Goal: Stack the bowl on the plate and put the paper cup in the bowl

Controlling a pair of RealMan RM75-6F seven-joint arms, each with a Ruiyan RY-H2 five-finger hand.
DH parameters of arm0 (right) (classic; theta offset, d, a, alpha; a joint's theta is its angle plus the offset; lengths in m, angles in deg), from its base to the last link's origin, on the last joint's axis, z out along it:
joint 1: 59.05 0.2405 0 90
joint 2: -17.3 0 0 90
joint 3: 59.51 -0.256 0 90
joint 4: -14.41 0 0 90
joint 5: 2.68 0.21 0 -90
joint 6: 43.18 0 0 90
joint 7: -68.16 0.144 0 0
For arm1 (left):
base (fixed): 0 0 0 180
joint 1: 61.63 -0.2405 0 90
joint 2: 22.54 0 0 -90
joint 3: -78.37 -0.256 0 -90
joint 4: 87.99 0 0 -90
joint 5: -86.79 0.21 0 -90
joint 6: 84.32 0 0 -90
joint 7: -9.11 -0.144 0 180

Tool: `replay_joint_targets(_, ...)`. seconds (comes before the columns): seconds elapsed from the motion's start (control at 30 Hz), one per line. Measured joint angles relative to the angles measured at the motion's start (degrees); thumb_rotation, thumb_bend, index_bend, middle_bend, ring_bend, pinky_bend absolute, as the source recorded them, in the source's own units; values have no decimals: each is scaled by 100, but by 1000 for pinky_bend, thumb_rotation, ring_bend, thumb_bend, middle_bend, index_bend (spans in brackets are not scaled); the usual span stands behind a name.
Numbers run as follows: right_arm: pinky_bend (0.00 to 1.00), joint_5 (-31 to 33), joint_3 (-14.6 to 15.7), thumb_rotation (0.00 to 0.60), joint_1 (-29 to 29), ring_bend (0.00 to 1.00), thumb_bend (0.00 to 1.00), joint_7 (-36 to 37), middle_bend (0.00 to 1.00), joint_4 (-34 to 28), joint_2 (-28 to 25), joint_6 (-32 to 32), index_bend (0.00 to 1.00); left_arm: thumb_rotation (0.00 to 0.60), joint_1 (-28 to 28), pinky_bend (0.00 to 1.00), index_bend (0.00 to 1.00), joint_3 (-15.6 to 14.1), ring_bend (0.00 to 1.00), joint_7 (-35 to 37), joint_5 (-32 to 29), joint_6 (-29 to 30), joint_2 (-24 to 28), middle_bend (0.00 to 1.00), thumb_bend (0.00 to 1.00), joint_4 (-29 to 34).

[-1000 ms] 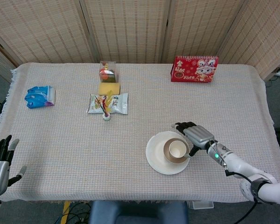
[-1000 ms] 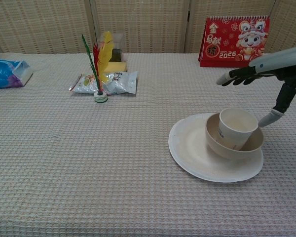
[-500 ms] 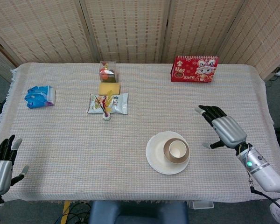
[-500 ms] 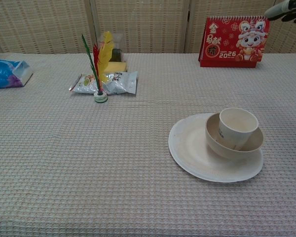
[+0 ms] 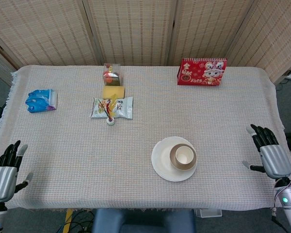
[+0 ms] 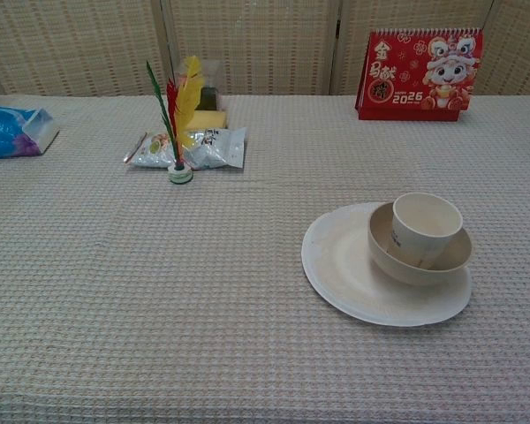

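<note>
**Both hands spread, holding nothing**

Right hand has fingers apart at the table's right edge, well clear of the stack. Left hand likewise, at the left edge. Cup sits in the bowl on the plate.

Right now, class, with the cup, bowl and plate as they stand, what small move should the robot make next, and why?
Probably none beyond resting: the white paper cup sits in the beige bowl on the round white plate, and the right hand and left hand are open at the table's edges.
</note>
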Motion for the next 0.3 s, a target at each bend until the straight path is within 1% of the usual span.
replay_joint_targets(0.13, 0, -50, 9, 600, -85, 0, 101, -30, 0, -95, -32, 84, 0, 600, 27, 259, 0, -24, 0, -37, 112, 17, -68, 0, 314, -74)
replay_joint_targets(0.3, 0, -96, 16, 600, -137, 0, 102, -7, 0, -168, -86, 56, 0, 600, 84, 259, 0, -17, 0, -93, 8, -137, -110, 0, 314, -99)
